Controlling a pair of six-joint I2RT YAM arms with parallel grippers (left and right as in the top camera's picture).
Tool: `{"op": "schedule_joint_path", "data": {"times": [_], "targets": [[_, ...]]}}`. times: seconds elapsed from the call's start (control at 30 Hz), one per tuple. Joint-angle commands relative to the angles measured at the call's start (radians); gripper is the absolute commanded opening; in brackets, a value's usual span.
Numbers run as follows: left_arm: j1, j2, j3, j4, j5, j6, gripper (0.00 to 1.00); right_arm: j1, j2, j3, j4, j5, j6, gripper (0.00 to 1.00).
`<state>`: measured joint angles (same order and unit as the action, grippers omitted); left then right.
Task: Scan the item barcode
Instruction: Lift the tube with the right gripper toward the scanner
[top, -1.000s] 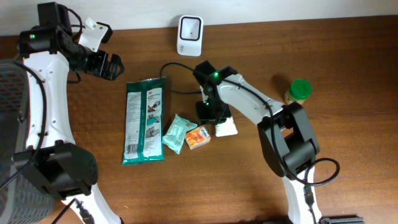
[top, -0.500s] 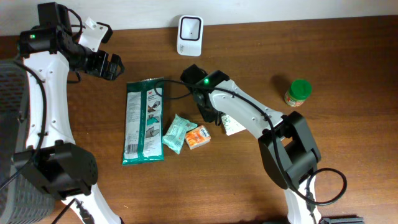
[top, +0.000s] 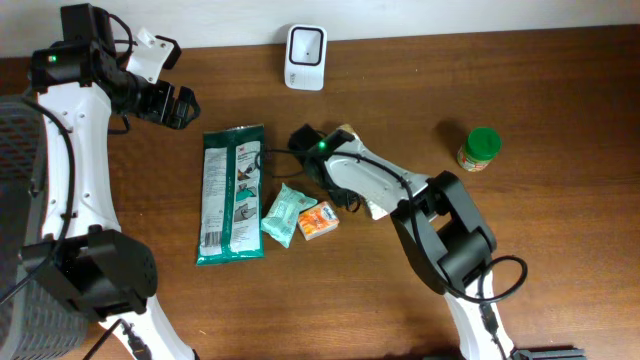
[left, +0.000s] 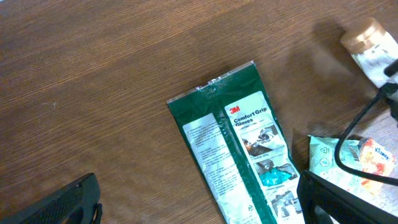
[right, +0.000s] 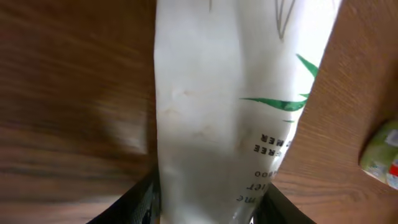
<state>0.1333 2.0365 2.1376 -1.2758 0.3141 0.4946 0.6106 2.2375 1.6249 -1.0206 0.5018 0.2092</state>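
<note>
**Right claw has the tube, short of the scanner**

On my far left, the left claw (top: 172, 104) hangs over the surface (top: 560, 90) with its fingers spread wide and nothing between them. Just right of it and nearer to me, the green gloves pack (top: 232, 193) lies flat, its long side running near to far. The teal tissue pack (top: 287, 213) lies beside the pack's near right edge.

The scanner (top: 305, 45) stands at the far edge, its window facing up.

Nearer than the scanner and apart from it, the right claw (right: 202, 193) is closed around the white tube (right: 211, 112). My wrist view shows a finger pressed to each side of the tube, with green leaf print and small lettering on its body. From the left wrist view the tube's tan cap lies right of the gloves pack's far end. I cannot tell whether the tube is clear of the wood.

The orange packet (top: 319, 221) touches the tissue pack's right side. Well to the right, the green-lidded jar (top: 480, 148) stands upright by itself.
</note>
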Motion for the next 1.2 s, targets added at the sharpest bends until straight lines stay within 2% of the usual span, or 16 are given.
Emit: {"op": "schedule_joint_path", "data": {"times": [0.0, 0.1, 0.2, 0.27, 0.37, 0.47, 0.6, 0.67, 0.73, 0.8, 0.87, 0.9, 0.93, 0.97, 1.07, 1.17], "targets": [[0.003, -0.01, 0.007, -0.001, 0.004, 0.016, 0.99, -0.002, 0.077, -0.076, -0.025, -0.072, 0.004, 0.35], [0.003, -0.01, 0.007, -0.001, 0.004, 0.016, 0.99, -0.002, 0.072, -0.029, -0.092, -0.092, 0.005, 0.04], [0.003, -0.01, 0.007, -0.001, 0.004, 0.016, 0.99, -0.002, 0.066, 0.105, -0.228, -0.179, 0.004, 0.04], [0.003, -0.01, 0.007, -0.001, 0.004, 0.016, 0.99, -0.003, 0.033, 0.257, -0.331, -0.381, -0.074, 0.04], [0.003, -0.01, 0.007, -0.001, 0.003, 0.016, 0.99, -0.059, -0.018, 0.374, -0.348, -0.853, -0.257, 0.04], [0.003, -0.01, 0.007, -0.001, 0.004, 0.016, 0.99, -0.192, -0.004, 0.3, -0.286, -1.243, -0.363, 0.04], [0.003, -0.01, 0.007, -0.001, 0.004, 0.016, 0.99, -0.315, -0.004, -0.024, -0.016, -1.461, -0.346, 0.04], [0.003, -0.01, 0.007, -0.001, 0.004, 0.016, 0.99, -0.381, -0.004, -0.09, 0.043, -1.443, -0.324, 0.06], [0.003, -0.01, 0.007, -0.001, 0.004, 0.016, 0.99, -0.437, -0.004, -0.088, 0.042, -1.275, -0.299, 0.34], [0.003, -0.01, 0.007, -0.001, 0.003, 0.015, 0.99, -0.488, -0.007, -0.045, -0.01, -1.182, -0.31, 0.45], [0.003, -0.01, 0.007, -0.001, 0.004, 0.016, 0.99, -0.491, -0.01, 0.089, -0.159, -1.151, -0.395, 0.52], [0.003, -0.01, 0.007, -0.001, 0.004, 0.016, 0.99, -0.485, -0.011, 0.156, -0.23, -1.151, -0.428, 0.52], [0.003, -0.01, 0.007, -0.001, 0.004, 0.016, 0.99, -0.461, -0.011, 0.202, -0.272, -1.14, -0.442, 0.33], [0.003, -0.01, 0.007, -0.001, 0.004, 0.016, 0.99, -0.435, -0.011, 0.212, -0.274, -1.139, -0.442, 0.04], [0.003, -0.01, 0.007, -0.001, 0.004, 0.016, 0.99, -0.34, -0.011, 0.212, -0.249, -1.097, -0.436, 0.04], [0.003, -0.01, 0.007, -0.001, 0.004, 0.016, 0.99, -0.207, -0.01, 0.212, -0.142, -0.792, -0.222, 0.04]]}}
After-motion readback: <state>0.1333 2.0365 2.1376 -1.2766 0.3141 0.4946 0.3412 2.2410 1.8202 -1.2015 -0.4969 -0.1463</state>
